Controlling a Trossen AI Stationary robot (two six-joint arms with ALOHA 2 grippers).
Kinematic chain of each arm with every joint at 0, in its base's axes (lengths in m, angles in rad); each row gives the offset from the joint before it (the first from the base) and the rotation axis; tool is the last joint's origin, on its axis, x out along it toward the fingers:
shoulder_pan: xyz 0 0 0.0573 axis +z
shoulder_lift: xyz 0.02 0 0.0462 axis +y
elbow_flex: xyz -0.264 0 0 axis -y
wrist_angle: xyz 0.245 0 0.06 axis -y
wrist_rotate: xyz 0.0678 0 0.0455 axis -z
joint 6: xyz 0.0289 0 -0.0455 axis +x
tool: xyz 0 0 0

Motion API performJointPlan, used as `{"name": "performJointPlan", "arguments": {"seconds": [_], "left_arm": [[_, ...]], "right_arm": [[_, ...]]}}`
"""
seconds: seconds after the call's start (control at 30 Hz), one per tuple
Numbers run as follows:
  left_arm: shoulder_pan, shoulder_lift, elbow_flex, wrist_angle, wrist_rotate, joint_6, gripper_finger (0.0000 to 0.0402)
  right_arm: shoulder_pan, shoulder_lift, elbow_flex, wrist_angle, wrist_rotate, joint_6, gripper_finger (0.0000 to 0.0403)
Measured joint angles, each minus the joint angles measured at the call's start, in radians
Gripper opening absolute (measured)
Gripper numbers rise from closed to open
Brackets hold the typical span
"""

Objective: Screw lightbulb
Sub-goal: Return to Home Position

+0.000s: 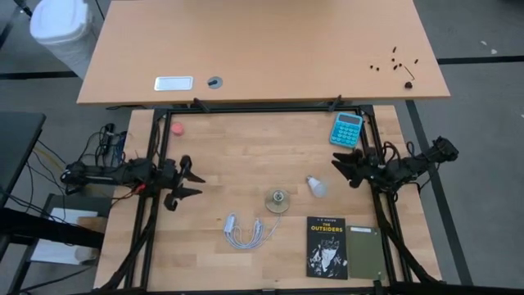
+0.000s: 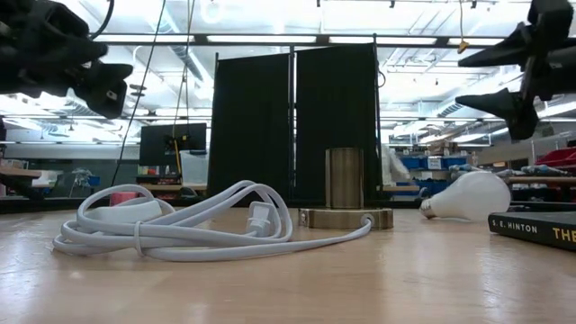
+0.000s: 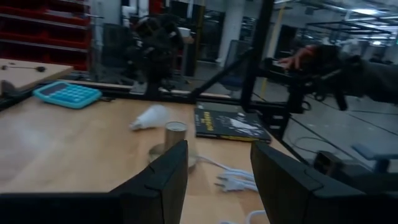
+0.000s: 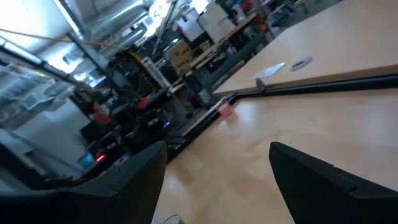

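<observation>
Parking both arms looks like the step in hand, with nothing gripped. The left pincer (image 1: 199, 183) hangs at the left side of the desk (image 1: 237, 147), fingers spread and empty. The right pincer (image 1: 342, 170) hangs at the right side, also spread and empty.

The bulb (image 1: 316, 187) lies on its side on the desk, out of the lamp (image 1: 277, 201). It sits just beside the lamp, between it and the right pincer.

Judging from this, the next move calls for no grasp, only folding each arm back toward its own side rail.

The right arm has the tighter quarters. The bulb lies near its fingertips, the calculator (image 1: 346, 129) is close behind it, and the book (image 1: 327, 246) is nearer the front edge. A brush could set the round bulb rolling.

The left arm has bare wood between it and the lamp, and the cable (image 1: 246, 232) lies well apart from its fingers. The frame rails run close by both arms.
</observation>
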Motion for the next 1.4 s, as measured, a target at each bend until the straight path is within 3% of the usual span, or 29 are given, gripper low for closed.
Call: {"name": "performJointPlan", "arguments": {"seconds": [0.27, 0.9, 1.4], "left_arm": [[0.076, 0.000, 0.000, 0.000, 0.000, 0.000, 0.0178], [0.081, 0.000, 0.000, 0.000, 0.000, 0.000, 0.0178], [0.081, 0.000, 0.000, 0.000, 0.000, 0.000, 0.0178]], "right_arm": [[-0.114, 0.000, 0.000, -0.001, 0.000, 0.000, 0.0294], [-0.474, 0.000, 0.000, 0.000, 0.000, 0.000, 0.0293], [-0.568, 0.000, 0.000, 0.001, 0.000, 0.000, 0.0295]]}}
